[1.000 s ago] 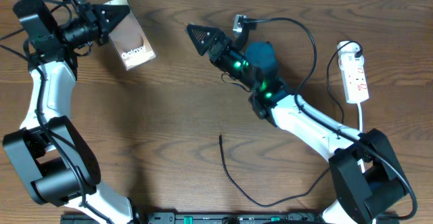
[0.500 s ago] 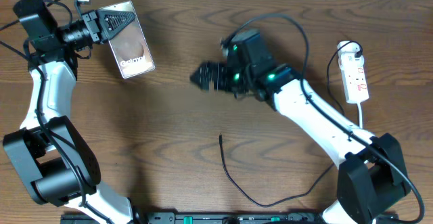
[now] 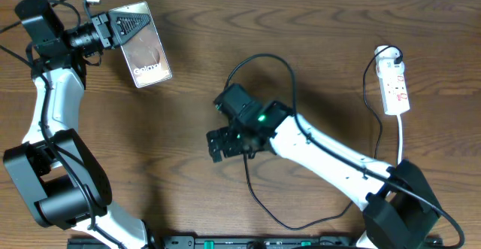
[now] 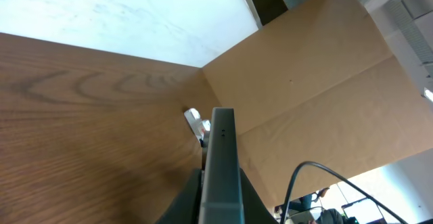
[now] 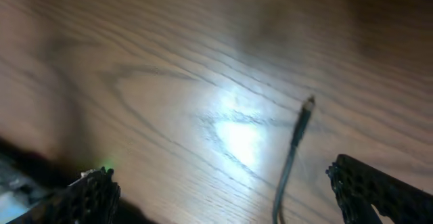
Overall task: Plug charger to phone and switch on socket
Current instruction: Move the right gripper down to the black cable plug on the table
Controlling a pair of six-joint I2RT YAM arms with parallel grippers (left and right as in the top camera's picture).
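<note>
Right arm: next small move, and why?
Probably lower the right gripper straight down and shut its jaws on the charger near its plug tip. The jaws stand open above the table with the tip lying loose between them, and the left gripper already holds the phone.

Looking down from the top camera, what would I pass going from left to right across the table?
phone → right gripper → charger → socket
</note>
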